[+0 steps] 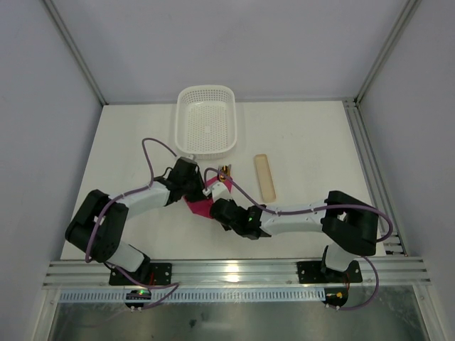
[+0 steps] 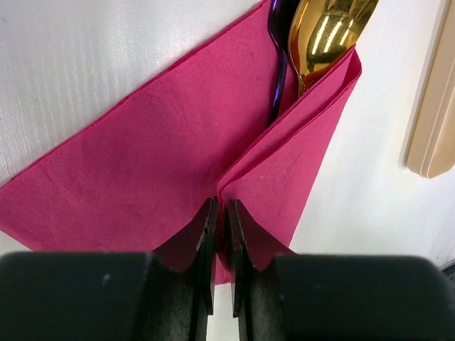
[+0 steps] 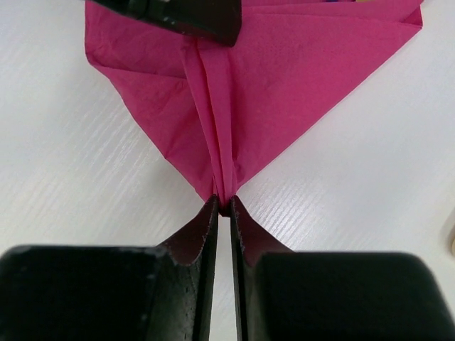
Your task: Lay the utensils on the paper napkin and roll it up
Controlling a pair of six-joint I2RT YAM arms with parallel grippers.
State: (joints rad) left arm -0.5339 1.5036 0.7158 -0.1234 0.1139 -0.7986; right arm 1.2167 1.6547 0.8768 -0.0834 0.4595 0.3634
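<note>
- Napkin rolling, seen from above: the paper napkin (image 1: pixel 201 207), magenta-pink and thin, lies on the white table (image 1: pixel 306 142) between the 2 arms. It is partly folded and not yet rolled.
- The utensils (image 2: pixel 313 50) lie tucked under a folded flap at one end of the napkin. A gold spoon head (image 2: pixel 330 32) and a darker piece (image 2: pixel 281 64) beside it stick out past the paper's edge.
- The left gripper (image 2: pixel 220 206) has its jaws drawn almost together, and a raised crease of the napkin is nipped between the tips.
- The right gripper (image 3: pixel 222 202) is just as narrow. It is closed on a pleated corner, and the paper fans out from its tips.
- The 2 grippers are near each other on the same sheet, and the left one shows at the top of the right wrist view.
- A white basket (image 1: pixel 205 89) stands beyond the napkin. A beige strip (image 1: pixel 264 177) lies just to the right of the utensils, apart from the paper.
- The step in hand looks like starting the roll around the cutlery.
- To do it well, both grippers should travel together and at 1 pace — uneven pulls on paper this thin would likely tear it at the pinched points.
- The roll should stay low to the table and snug against the utensils, so that the spoon cannot slip out of the open end.
- The paper should be taut but not stretched.
- The turning wrists should stay clear of the beige strip.
</note>
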